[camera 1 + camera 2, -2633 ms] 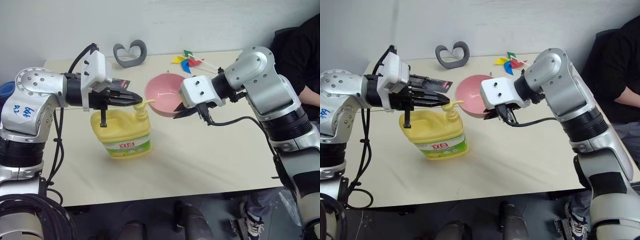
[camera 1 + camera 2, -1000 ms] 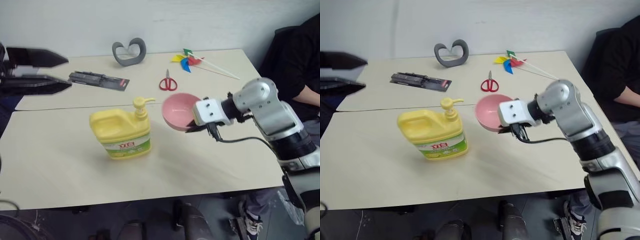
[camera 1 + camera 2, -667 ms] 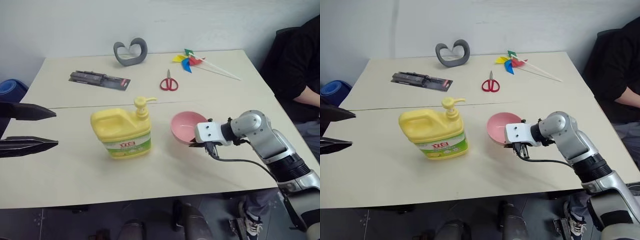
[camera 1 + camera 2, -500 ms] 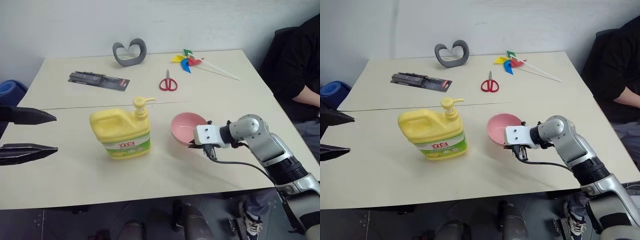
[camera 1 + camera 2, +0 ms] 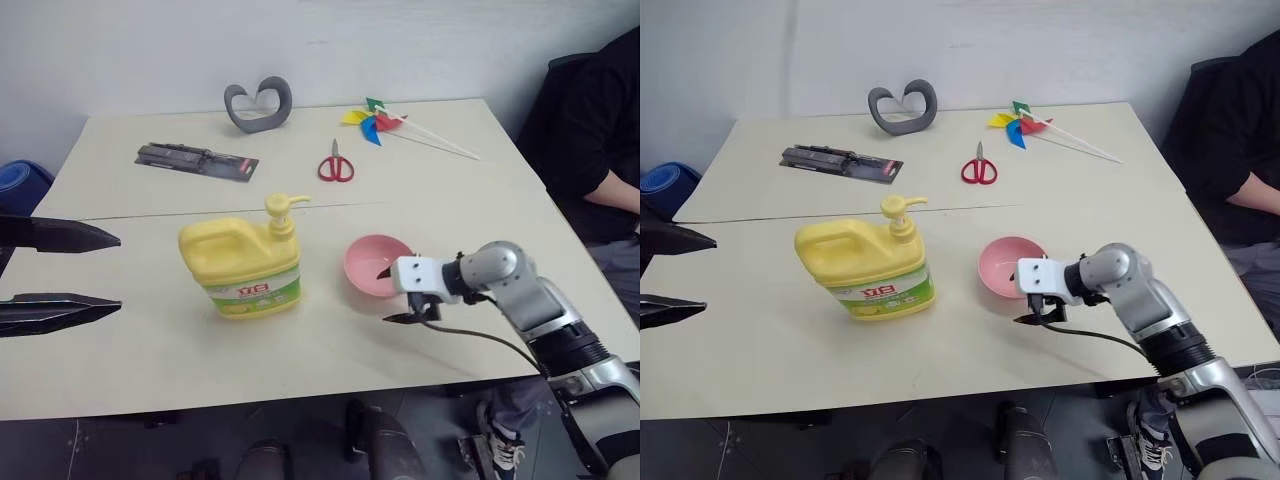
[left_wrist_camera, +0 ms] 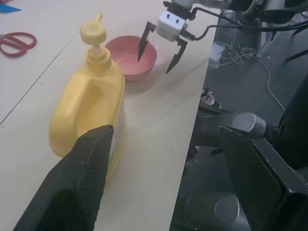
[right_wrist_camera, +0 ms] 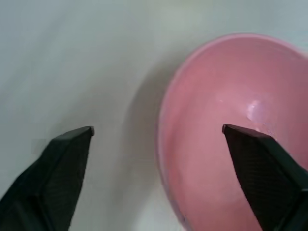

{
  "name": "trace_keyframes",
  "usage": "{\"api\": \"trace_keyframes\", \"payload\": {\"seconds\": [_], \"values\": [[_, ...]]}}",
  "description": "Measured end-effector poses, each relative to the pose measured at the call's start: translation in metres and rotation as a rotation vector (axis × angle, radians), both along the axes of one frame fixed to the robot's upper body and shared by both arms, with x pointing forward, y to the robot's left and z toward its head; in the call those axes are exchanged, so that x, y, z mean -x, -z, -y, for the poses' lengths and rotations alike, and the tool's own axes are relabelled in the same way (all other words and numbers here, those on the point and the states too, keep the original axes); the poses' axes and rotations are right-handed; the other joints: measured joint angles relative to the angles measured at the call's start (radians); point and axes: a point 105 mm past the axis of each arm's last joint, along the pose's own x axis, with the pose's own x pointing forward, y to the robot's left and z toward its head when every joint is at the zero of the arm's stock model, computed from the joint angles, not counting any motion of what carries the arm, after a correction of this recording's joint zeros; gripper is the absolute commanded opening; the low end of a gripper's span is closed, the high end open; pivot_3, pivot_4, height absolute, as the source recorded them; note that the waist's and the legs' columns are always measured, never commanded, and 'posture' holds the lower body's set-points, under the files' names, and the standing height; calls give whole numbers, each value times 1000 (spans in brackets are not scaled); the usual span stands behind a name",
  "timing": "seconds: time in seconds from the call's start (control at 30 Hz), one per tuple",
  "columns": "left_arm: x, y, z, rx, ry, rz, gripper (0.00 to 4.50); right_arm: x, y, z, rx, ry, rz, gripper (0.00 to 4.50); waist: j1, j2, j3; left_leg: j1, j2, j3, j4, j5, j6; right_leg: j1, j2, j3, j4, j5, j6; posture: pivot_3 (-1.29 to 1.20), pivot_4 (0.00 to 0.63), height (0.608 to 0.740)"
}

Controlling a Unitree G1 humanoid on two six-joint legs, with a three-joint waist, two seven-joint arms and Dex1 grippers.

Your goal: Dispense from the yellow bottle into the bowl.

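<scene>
A pale tabletop [image 5: 470,200] runs back to a white wall, with a person in dark clothes seated at the far right. The right claw [image 5: 390,294] sits low at the near right of the table, its two black fingers spread wide, one tip over the inside of the bowl and the other outside its near rim; it pinches nothing. The pink bowl [image 5: 375,263] rests flat on the table just beside that claw, and a small pale blob shows at its bottom in the right wrist view. Left of the bowl, near but apart, stands the yellow bottle [image 5: 243,262], upright, its pump spout pointing toward the bowl. Further left, the left claw [image 5: 95,270] hangs high above the left part of the table, fingers also spread and empty. At the far side lie scissors [image 5: 335,164], a pinwheel [image 5: 375,120], a grey heart-shaped piece [image 5: 259,104] and a dark flat pack [image 5: 196,160].

The bowl looks set down, so the sensible move is to lift the right claw straight up, keeping both tips off the rim so the light bowl is not dragged or tipped.
</scene>
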Motion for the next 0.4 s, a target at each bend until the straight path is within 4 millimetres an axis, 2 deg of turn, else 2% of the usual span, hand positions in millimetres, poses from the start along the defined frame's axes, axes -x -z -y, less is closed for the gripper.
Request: {"api": "trace_keyframes", "payload": {"seconds": [0.07,0.13,0.17,0.27,0.4], "values": [[-1,3,-2,-4,-5,-10,3725,-2,-38,15,-72,46,-7,4485,1,1,1,0,0,0,0,0,0,0,0,0,0,0,0,0,150,740],[-1,5,-4,-7,-12,-11,3725,7,-72,30,-135,57,-46,4485,4,2,1,0,0,-1,-1,0,0,0,0,-1,-1,0,-1,0,150,740],[-1,5,-6,-1,-16,-13,3725,11,-81,36,-150,61,-57,4485,5,2,1,0,1,-2,-2,0,0,0,0,-2,-1,-1,-1,0,150,740],[-3,6,-11,21,-33,-3,3725,26,-98,59,-171,94,-119,4485,3,2,1,0,1,0,-1,-1,1,0,0,-2,-2,-1,-1,0,150,740],[-3,4,-13,18,-38,24,3725,32,-108,70,-226,128,-160,4485,-3,2,2,2,1,3,-1,-2,0,0,1,2,0,0,0,0,150,740]]}}
